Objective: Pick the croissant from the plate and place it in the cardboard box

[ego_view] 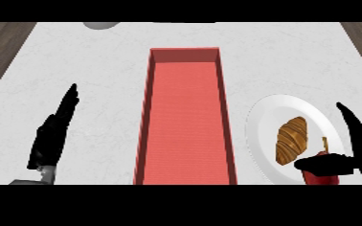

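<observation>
A golden-brown croissant [291, 140] lies on a white plate [268, 115] at the right of the counter. My right hand [338, 162] hovers over the plate's lower right part, just right of the croissant. Its fingers [348, 124] point up and to the left and its thumb [314, 163] sticks out left below the croissant's lower end; it is open and holds nothing. A long red-pink open box [185, 124] lies in the middle, left of the plate, with nothing inside. My left hand [51, 136] rests open at the left, fingers straight, well away from the box.
A red thing [320, 177] with a thin orange stalk [325, 144] sits on the plate, partly hidden under my right thumb. A grey round object [102, 25] shows at the counter's far edge. Dark wood borders the white counter [92, 67] at both far corners.
</observation>
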Robot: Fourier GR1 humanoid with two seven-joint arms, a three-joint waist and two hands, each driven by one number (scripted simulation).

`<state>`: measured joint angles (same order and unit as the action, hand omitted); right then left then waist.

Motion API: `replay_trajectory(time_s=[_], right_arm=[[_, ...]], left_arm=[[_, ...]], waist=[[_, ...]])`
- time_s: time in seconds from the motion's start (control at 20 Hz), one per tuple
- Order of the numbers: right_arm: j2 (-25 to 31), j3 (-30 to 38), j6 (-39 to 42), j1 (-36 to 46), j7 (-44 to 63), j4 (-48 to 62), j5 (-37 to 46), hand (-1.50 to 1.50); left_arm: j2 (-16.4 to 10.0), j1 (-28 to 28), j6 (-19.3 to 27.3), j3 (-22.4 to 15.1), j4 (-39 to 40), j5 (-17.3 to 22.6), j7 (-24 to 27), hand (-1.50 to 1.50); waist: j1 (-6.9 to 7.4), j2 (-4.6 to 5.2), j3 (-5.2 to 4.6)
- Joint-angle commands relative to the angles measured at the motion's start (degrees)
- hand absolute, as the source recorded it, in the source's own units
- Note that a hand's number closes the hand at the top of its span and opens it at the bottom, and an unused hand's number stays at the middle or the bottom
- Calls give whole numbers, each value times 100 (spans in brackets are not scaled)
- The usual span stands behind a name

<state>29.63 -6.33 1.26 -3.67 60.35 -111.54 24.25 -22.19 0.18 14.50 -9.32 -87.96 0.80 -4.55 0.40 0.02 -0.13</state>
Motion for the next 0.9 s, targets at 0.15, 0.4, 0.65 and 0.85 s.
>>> replay_trajectory(time_s=[0.15,0.4,0.65,0.85], right_arm=[[-338,-176,393,256,1008,25,356,-150],[-769,-458,400,647,1329,529,698,-150],[-768,-158,535,98,1061,174,675,-150],[-988,-115,695,503,1171,398,839,-150]], left_arm=[[94,148,-137,135,-22,-84,60,0],[185,-271,-109,169,206,-223,-118,0],[216,52,-193,293,-75,-237,-78,0],[278,-84,-264,345,-2,-302,-229,0]], waist=[[-30,-4,11],[-22,7,9],[-49,-6,11],[-32,-4,12]])
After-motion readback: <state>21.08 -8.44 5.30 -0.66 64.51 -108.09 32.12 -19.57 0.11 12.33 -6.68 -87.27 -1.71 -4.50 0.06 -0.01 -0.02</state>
